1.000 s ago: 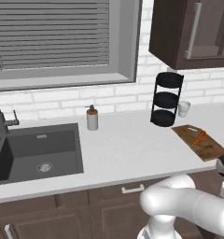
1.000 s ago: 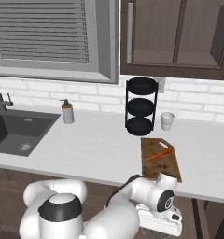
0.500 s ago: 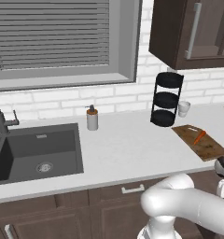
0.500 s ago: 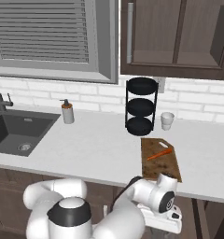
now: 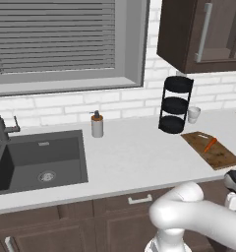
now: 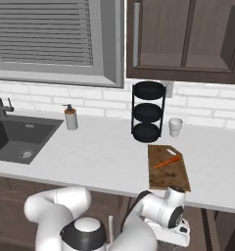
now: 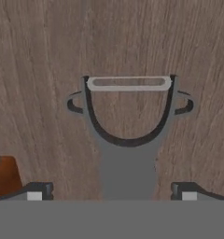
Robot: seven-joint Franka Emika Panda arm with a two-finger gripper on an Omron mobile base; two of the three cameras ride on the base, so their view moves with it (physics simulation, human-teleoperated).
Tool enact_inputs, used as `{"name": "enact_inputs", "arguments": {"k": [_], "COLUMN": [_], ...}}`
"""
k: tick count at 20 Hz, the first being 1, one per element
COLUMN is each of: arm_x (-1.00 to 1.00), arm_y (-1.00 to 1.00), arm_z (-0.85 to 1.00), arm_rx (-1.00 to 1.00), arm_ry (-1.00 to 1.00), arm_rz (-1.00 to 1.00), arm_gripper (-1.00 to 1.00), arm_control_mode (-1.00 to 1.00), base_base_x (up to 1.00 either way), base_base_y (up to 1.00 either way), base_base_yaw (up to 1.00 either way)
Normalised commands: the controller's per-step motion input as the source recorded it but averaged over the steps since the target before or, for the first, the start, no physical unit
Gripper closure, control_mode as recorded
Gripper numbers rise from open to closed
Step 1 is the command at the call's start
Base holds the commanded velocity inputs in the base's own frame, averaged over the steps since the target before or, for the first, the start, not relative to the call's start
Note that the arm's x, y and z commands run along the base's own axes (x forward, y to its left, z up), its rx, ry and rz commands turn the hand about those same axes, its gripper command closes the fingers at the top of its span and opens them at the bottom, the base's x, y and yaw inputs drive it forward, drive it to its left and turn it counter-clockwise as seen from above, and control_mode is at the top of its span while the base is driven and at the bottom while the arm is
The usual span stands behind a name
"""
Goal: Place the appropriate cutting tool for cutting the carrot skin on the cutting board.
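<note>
Two dark fingertips [image 7: 35,191] spread wide at the bottom of the hand view, pinching nothing; gripper [image 7: 111,192] poised over a peeler [image 7: 128,140], straddling its grey handle [image 7: 128,175] with a gap on either side. Lying flat on a grey-brown wood-grain surface [image 7: 48,56], Y-shaped, with the thin pale blade [image 7: 129,83] bridging the two dark prongs at the far end. Cannot tell what that surface belongs to. Just beside the left tip, a scrap of something orange-brown [image 7: 3,175], too cropped to name.

Probably light and stiff, likely hard plastic with a metal blade, so little squeeze needed. Best taken across the handle's flat middle, well back from the fork. Avoid the blade: thin, narrow and probably free to pivot, a poor place to pinch. Lying so low, likely to skid or tip if one finger lands first; close squarely from both sides.

Farther off, up on the pale counter: the cutting board [image 6: 177,180], with the carrot [image 6: 167,161] lying slantwise across its far half, leaving bare wood toward the near end for the peeler. Beyond, a black three-tier rack [image 6: 148,112] and a small white cup [image 6: 176,126] against the brick wall.
</note>
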Motion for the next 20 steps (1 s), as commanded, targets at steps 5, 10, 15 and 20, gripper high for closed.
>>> {"name": "enact_inputs", "arguments": {"k": [5,10,15,20], "arm_x": [0.1,0.08,-0.02,-0.03], "arm_y": [-0.01,-0.01,0.04,0.28], "arm_z": [-0.35,-0.35,-0.39,-0.35], "arm_rx": [0.0,-0.01,0.0,0.0], "arm_ry": [-0.02,-0.01,-0.01,0.0], "arm_rz": [0.0,0.0,0.02,0.05], "arm_gripper": [-1.0,-1.0,1.0,1.0], "arm_control_mode": [-1.0,-1.0,-1.0,-1.0], "base_base_x": [0.0,0.0,0.0,0.0], "base_base_y": [0.0,0.0,0.0,0.0], "base_base_yaw": [0.0,0.0,0.0,0.0]}}
